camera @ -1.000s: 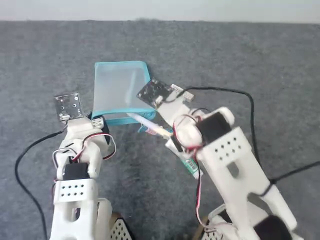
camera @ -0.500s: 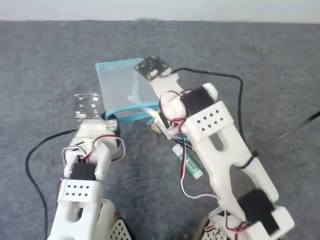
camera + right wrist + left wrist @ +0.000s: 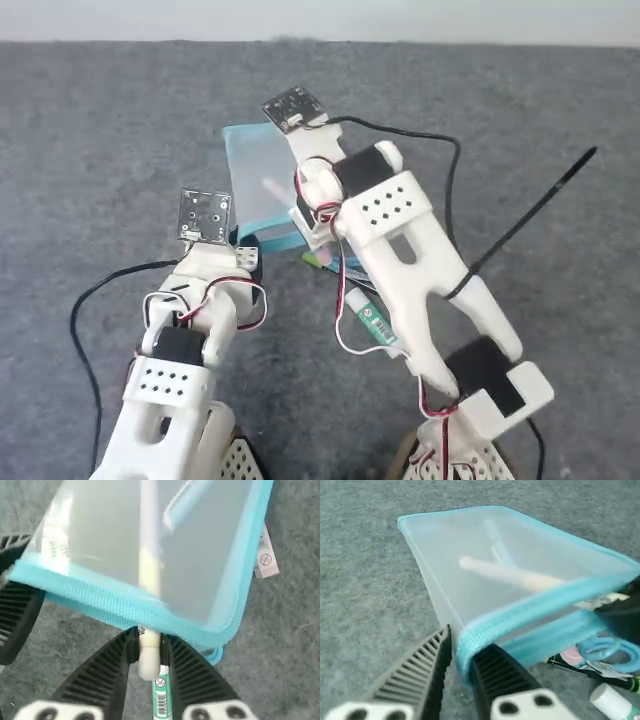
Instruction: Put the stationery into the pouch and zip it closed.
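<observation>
Moved forward since 1 second ago, the right gripper [image 3: 148, 661] is now held at the mouth of the pouch [image 3: 210, 540]; its fingers are closed on a white pen [image 3: 149, 585], which is pushed partway inside; the pouch's zip edge is pinched tight by the left gripper [image 3: 462, 672]; a glue stick [image 3: 372, 325] is left on the grey carpet [image 3: 100, 120] just beside the mouth.

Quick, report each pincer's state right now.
Left pincer: closed on a corner of the pouch.
Right pincer: closed on a white pen, partly inside the pouch.
</observation>
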